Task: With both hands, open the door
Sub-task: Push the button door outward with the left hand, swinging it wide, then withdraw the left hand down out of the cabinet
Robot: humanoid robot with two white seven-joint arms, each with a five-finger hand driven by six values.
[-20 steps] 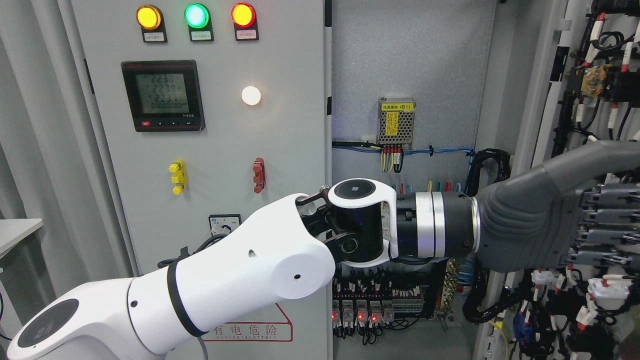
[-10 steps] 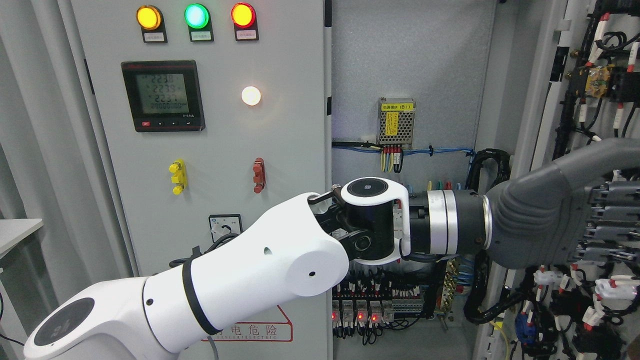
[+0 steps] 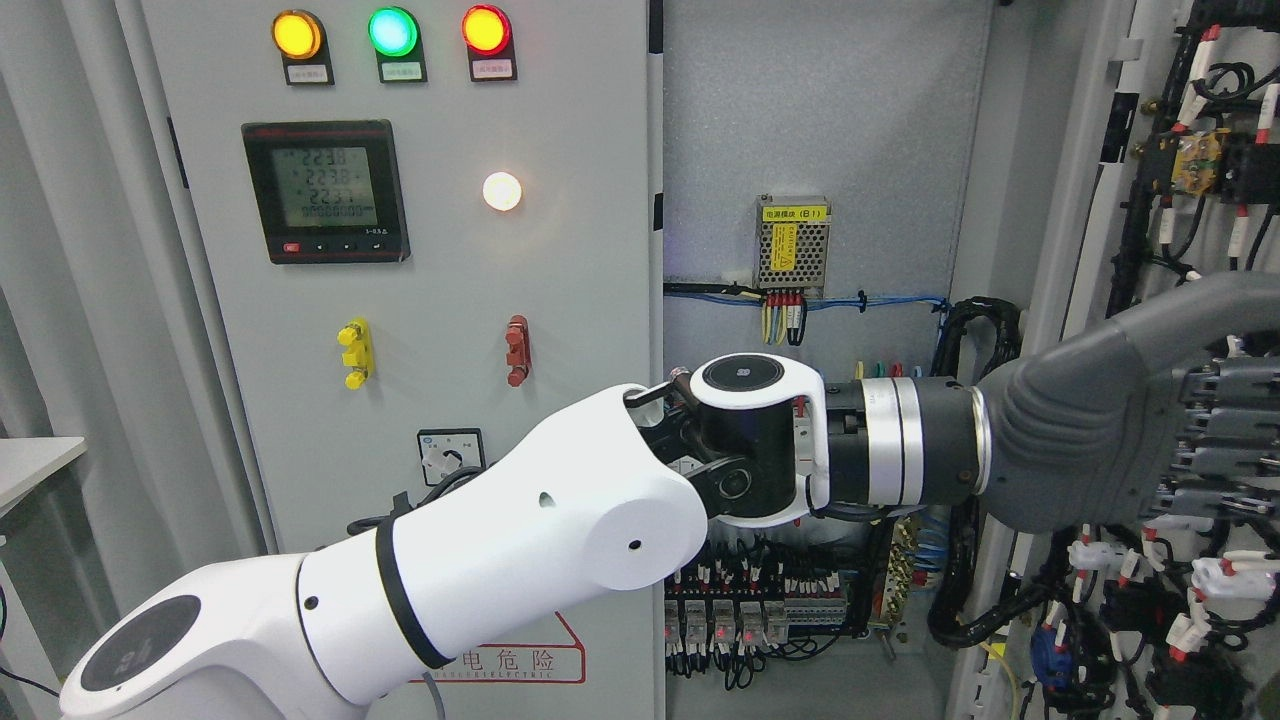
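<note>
My left arm (image 3: pixel 540 540) comes in from the lower left and reaches across the cabinet to the right door (image 3: pixel 1085 230). That door stands swung outward, its inner face covered with wiring and terminals (image 3: pixel 1200 150). My grey left hand (image 3: pixel 1215 440) lies against this inner face, fingers (image 3: pixel 1225 420) stretched out flat and running off the right edge, thumb (image 3: pixel 1190 305) raised above them. It grasps nothing. The left door (image 3: pixel 420 300) is closed, with three lamps, a meter and two switches. My right arm is out of view.
Inside the open cabinet hang a small power supply (image 3: pixel 792 242), blue cable runs (image 3: pixel 880 300) and rows of breakers (image 3: pixel 750 610). A thick black cable bundle (image 3: pixel 975 330) runs beside the door hinge. A table corner (image 3: pixel 30 465) shows at far left.
My left arm has pushed farther to the right, wrist and hand shifting toward the right edge. The right door's inner face has moved slightly rightward with it.
</note>
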